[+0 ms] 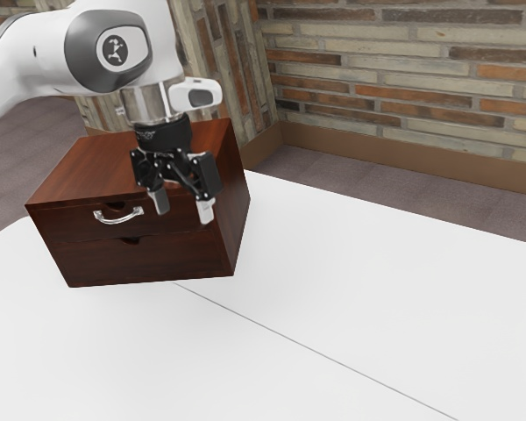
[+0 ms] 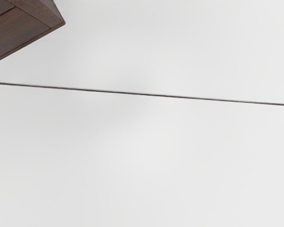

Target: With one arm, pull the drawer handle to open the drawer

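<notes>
A dark wooden drawer cabinet (image 1: 197, 162) stands on the white table (image 1: 351, 298) at the exterior view's left. Its upper drawer carries a curved silver handle (image 1: 118, 215), and a lower drawer front (image 1: 140, 259) sits beneath it. My black gripper (image 1: 183, 209) hangs open in front of the cabinet, its fingertips just to the right of the handle and apart from it, with nothing between them. In the wrist view a corner of the cabinet (image 2: 19, 23) shows beside the bare table.
A thin dark seam (image 1: 307, 346) crosses the table (image 2: 180, 156) diagonally. A brick wall (image 1: 403, 61) and a carpeted floor (image 1: 394, 180) lie behind the table. The tabletop stretches wide toward the exterior view's right.
</notes>
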You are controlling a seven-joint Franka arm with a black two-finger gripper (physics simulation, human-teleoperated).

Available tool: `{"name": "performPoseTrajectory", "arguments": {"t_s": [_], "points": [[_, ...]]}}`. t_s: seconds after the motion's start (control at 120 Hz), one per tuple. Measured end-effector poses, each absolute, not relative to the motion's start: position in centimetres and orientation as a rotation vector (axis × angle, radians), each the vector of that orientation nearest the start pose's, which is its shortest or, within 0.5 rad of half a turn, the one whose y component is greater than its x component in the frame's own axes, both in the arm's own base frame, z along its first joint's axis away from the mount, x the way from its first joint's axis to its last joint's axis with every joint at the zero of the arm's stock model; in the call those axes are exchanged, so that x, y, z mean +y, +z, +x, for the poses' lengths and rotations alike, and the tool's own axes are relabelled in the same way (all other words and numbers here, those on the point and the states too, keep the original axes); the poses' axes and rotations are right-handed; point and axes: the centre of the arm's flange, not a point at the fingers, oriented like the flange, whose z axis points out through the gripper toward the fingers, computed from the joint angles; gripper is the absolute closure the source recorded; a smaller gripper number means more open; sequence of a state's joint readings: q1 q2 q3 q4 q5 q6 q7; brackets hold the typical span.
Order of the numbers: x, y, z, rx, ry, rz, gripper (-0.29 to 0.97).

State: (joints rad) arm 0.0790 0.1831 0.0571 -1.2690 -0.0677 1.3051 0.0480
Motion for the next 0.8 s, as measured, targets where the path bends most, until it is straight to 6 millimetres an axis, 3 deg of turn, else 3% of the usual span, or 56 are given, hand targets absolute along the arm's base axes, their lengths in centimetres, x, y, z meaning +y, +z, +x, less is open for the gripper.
{"name": "performPoseTrajectory", "arguments": {"t_s": [0.283,0.317,0.358,0.392,0.483,0.633,0.8], "points": [[6.6,64.1,58.1,-0.111,0.188,-3.2,0.0],[6.5,65.5,57.9,-0.106,0.148,-3.199,0.0],[6.2,69.7,57.1,-0.098,0.026,-3.194,0.0],[6.0,71.9,56.3,-0.096,-0.027,-3.19,0.0],[5.6,73.8,55.3,-0.097,-0.048,-3.187,0.0],[5.6,73.2,55.4,-0.118,-0.005,-3.185,0.0],[6.2,67.7,57.6,-0.145,0.095,-3.179,0.0]]}}
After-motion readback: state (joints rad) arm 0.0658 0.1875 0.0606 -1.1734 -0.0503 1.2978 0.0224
